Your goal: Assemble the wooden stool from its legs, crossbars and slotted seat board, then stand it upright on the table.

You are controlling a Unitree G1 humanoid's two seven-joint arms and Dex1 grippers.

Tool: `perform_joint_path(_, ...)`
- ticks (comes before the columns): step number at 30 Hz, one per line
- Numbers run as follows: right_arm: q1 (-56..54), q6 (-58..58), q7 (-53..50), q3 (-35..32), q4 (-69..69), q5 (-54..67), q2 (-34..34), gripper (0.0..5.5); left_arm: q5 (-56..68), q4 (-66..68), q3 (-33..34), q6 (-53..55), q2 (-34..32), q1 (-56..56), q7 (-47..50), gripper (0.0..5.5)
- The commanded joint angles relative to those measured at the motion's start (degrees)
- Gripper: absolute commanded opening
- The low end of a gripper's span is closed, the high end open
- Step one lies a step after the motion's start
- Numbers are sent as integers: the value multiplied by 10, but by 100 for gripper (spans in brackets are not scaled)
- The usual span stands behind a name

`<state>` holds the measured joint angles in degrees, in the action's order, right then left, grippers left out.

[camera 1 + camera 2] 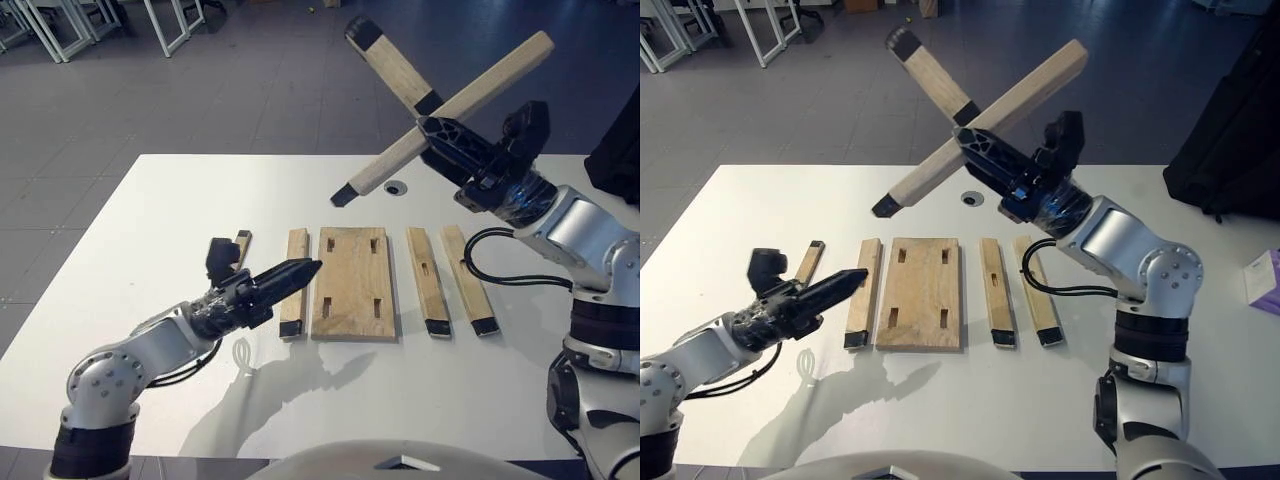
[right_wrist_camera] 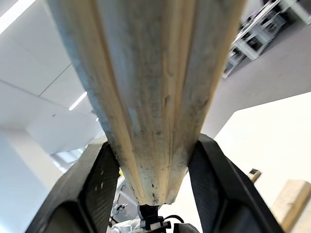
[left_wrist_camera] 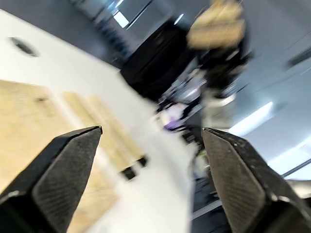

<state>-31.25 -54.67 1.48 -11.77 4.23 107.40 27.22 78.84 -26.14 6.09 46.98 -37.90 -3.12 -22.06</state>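
The slotted seat board (image 1: 350, 283) lies flat mid-table. One wooden piece (image 1: 295, 282) lies to its left and two pieces (image 1: 426, 280) (image 1: 468, 278) to its right, all with black ends. A shorter piece (image 1: 241, 245) lies farther left. My right gripper (image 1: 428, 127) is shut on a leg with a shorter crossbar joined to it, held in the air above the table's far side; the wood (image 2: 150, 97) sits between its fingers (image 2: 99, 189). My left gripper (image 1: 312, 266) moves well above the table, open, with nothing between its fingers (image 3: 63, 170).
A round cable hole (image 1: 396, 187) sits in the white table (image 1: 150, 230) behind the board. A black bag (image 1: 1230, 130) stands off the right side, and a purple item (image 1: 1265, 280) lies at the right edge. White furniture frames (image 1: 60, 25) stand far behind.
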Motion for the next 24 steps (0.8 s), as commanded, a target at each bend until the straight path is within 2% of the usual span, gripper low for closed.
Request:
perform_joint_path(1,-20,21,17,-11,-7,-74,15,200,-412,-36,-236,-96,-90,84,-23,380)
perform_joint_path(3,-21,34,15,-7,-7,-116,12,200,-553,-17,-316,-142,-110,111,-32,380)
perform_joint_path(5,-20,35,14,-4,-6,-134,7,200,-608,-11,-340,-151,-114,127,-39,380)
perform_joint_path(14,-9,37,21,-13,9,-164,-22,200,-760,14,-351,-185,-119,130,-93,380)
perform_joint_path(24,-19,44,17,-20,-8,-203,-35,200,-808,5,-354,-150,-82,103,-130,380)
